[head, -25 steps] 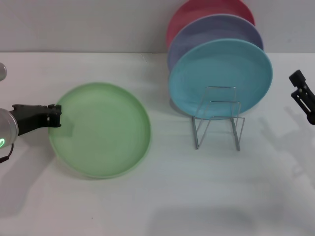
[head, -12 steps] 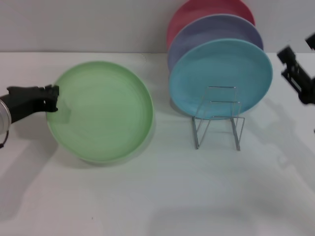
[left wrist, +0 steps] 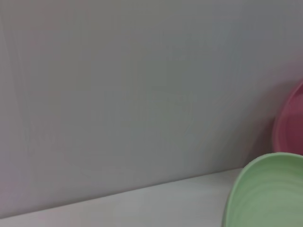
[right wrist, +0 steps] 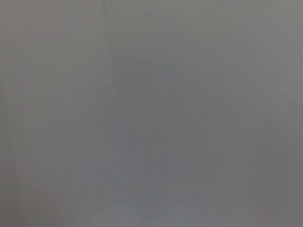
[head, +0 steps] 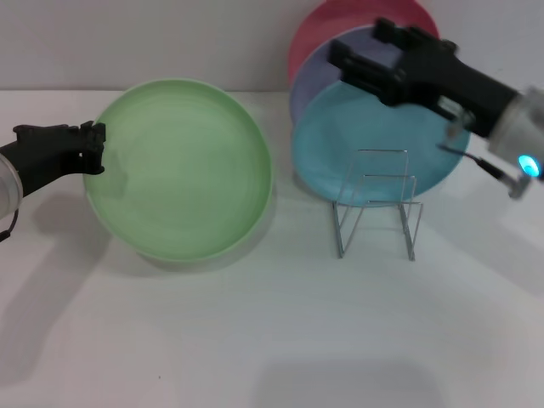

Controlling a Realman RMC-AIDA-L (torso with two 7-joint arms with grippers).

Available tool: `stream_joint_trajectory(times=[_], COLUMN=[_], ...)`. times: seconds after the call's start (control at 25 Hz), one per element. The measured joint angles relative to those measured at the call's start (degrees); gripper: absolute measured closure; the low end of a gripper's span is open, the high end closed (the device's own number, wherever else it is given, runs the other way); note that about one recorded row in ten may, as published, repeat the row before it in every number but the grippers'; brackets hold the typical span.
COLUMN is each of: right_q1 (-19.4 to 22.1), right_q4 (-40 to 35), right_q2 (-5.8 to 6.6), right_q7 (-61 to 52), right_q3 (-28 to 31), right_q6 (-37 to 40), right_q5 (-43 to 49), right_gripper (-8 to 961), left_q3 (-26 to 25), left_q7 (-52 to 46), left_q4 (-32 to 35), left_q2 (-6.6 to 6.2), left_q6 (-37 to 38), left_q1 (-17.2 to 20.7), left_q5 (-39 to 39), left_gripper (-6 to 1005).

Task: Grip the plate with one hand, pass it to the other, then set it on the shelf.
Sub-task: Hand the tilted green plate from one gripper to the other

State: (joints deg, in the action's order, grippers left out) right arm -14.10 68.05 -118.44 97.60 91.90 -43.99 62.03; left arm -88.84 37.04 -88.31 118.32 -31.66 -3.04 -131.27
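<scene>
Round light green matte plastic plate (head: 180, 167), plain; teal-blue plate (head: 381, 132), lavender plate (head: 327, 64), pink plate (head: 319, 25); silver wire rack (head: 376, 204); black grippers (head: 92, 153) (head: 364, 58); white tabletop (head: 272, 340).

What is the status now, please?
Left hand shut on green plate rim, plate lifted. Right hand open, high in front of racked plates. Wire shelf front slot free; teal plate behind it.
</scene>
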Motion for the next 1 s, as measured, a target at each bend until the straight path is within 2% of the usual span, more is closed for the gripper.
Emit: stream_joint_trajectory(times=[0.04, 0.08, 0.12, 0.24, 0.28, 0.32, 0.36, 0.48, 0.52, 0.56, 0.6, 0.68, 0.72, 0.76, 1.0], right_q1=[-1.56, -4.51, -4.51, -11.58, -11.58, -14.89, -14.89, -20.19, -20.19, -23.26, -23.26, -27.69, -27.69, -29.75, -34.52], right_q4=[1.87, 5.3, 5.3, 12.9, 12.9, 14.95, 14.95, 15.72, 15.72, 15.4, 15.4, 14.1, 14.1, 12.92, 8.15], right_q2=[0.33, 0.95, 0.95, 1.31, 1.31, 1.35, 1.35, 1.42, 1.42, 1.44, 1.44, 1.45, 1.45, 1.45, 1.46], right_q7=[-6.89, -20.26, -20.26, -48.54, -48.54, -58.51, -58.51, -68.35, -68.35, -72.35, -72.35, -76.76, -76.76, -78.64, -80.67], right_q3=[0.39, 0.94, 0.94, 1.48, 1.48, 2.06, 2.06, 2.78, 2.78, 3.0, 3.0, 3.07, 3.07, 3.11, 3.42], right_q6=[1.12, 1.48, 1.48, -0.64, -0.64, -3.68, -3.68, -8.98, -8.98, -11.19, -11.19, -14.18, -14.18, -15.48, -18.52], right_q5=[5.05, 15.56, 15.56, 41.02, 41.02, 49.93, 49.93, 59.17, 59.17, 62.97, 62.97, 68.8, 68.8, 71.46, 74.8], right_gripper=[144, 143, 143, 143, 143, 143, 144, 144, 144, 145, 145, 145, 145, 145, 146], left_q3=[0.07, 0.6, 0.6, 1.34, 1.48, 1.67, 1.67, 2.06, 2.06, 2.07, 2.08, 2.0, 2.0, 1.92, 1.71], left_q7=[0.01, 0.06, 0.06, 0.18, 0.25, 0.33, 0.33, 0.46, 0.46, 0.46, 0.47, 0.48, 0.48, 0.48, 0.49], left_q4=[-0.01, 0.02, 0.02, 0.33, 0.4, 0.45, 0.45, 0.09, 0.09, -0.18, -0.44, -0.9, -0.9, -0.96, -1.16], left_q2=[0.03, 0.03, 0.03, 0.0, -0.01, -0.02, -0.02, -0.11, -0.11, -0.12, -0.12, -0.11, -0.11, -0.11, -0.13], left_q6=[0.07, 0.79, 0.79, 1.84, 2.1, 2.44, 2.44, 3.6, 3.6, 3.61, 3.62, 3.63, 3.63, 3.62, 3.63], left_q1=[-0.09, -0.21, -0.21, -0.35, -0.37, -0.34, -0.34, 0.12, 0.12, 0.2, 0.24, 0.28, 0.28, 0.29, -0.15], left_q5=[0.01, 0.02, 0.02, -0.27, -0.35, -0.37, -0.37, -0.35, -0.35, -0.34, -0.32, -0.27, -0.27, -0.23, -0.13], left_gripper=[963, 963, 963, 963, 963, 963, 963, 963, 963, 963, 963, 963, 963, 963, 963])
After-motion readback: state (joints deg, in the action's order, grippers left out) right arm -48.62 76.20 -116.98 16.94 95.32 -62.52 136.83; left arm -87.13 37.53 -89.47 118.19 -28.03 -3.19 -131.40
